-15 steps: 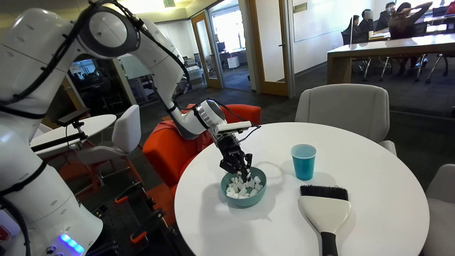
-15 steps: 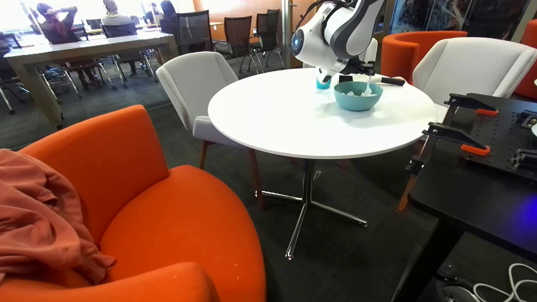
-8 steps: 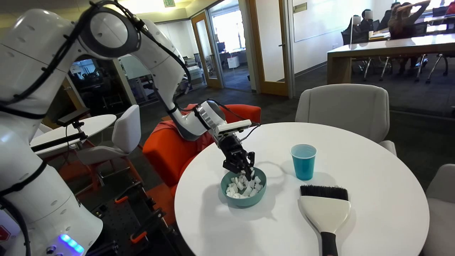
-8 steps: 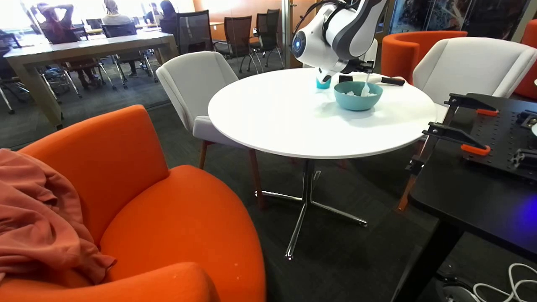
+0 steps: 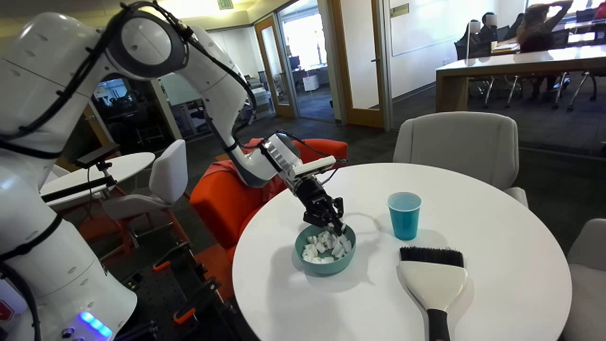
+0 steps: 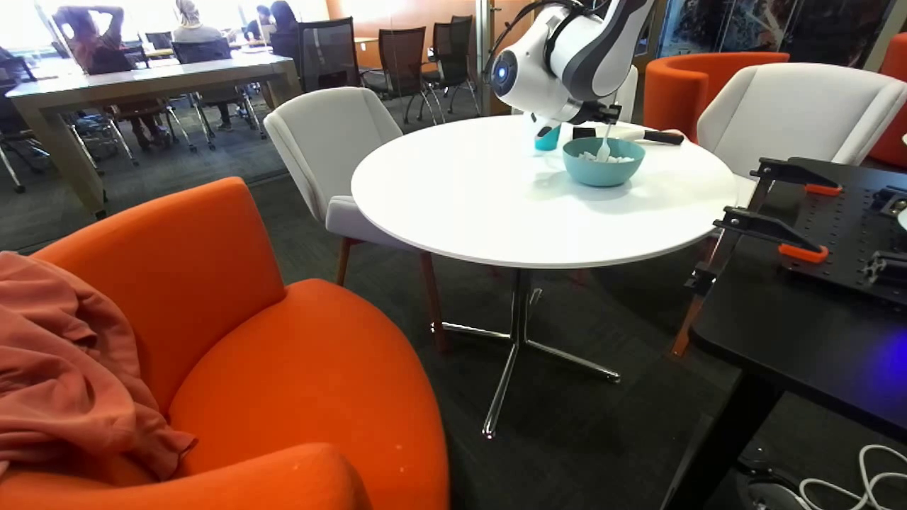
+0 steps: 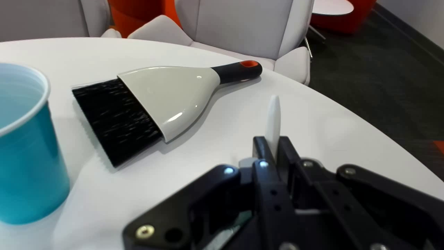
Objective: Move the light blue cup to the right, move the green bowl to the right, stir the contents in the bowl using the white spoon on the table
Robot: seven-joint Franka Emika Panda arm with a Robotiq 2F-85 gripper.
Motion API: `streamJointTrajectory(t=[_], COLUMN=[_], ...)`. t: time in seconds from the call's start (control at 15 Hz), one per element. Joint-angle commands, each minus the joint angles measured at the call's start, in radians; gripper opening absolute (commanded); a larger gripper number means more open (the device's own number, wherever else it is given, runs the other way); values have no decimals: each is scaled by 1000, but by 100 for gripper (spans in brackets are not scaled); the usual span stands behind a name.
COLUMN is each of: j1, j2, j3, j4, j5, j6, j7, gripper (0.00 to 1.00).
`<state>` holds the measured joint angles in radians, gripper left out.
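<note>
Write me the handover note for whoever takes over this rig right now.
Claw: shut on the white spoon, whose head is inside the green bowl.
Green bowl: on the table, white pieces inside.
Light blue cup: upright on the table, apart from the brush.
Done: spoon gripped and in the bowl; whether cup and bowl stand where wanted, I can't tell.
Left: likely stirring.

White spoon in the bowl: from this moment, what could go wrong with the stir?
The gripper pinches the white spoon by its slim handle, so the spoon might twist or slip under load.
Some white pieces lie close to the side of the green bowl; a wide stroke could flick them onto the table.
Nothing visible steadies the bowl, so pressing on its wall may slide it.
</note>
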<state>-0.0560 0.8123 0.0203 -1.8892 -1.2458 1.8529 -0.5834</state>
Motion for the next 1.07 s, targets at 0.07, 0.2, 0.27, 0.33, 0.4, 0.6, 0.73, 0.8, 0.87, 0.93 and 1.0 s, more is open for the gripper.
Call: streamJointTrajectory(t=[0.07,0.2,0.27,0.33,0.4,0.6,0.73,0.8,0.87,0.93,1.0], j1=[9,13,15,18,20,22,22,23,22,21,19], j2=[-8,-20,-23,-25,-28,-41,-52,-56,-64,-71,-77], j3=[12,21,25,29,31,39,43,43,42,40,39], j4=[2,-14,-19,-24,-28,-55,-78,-88,-101,-114,-125], j5=[-36,-54,-64,-70,-75,-64,-58,-52,-53,-51,-47], j6=[35,56,67,76,85,98,95,85,84,80,77], j7=[17,23,23,22,20,6,4,6,11,19,21], gripper=[3,3,3,3,3,3,3,3,3,3,3])
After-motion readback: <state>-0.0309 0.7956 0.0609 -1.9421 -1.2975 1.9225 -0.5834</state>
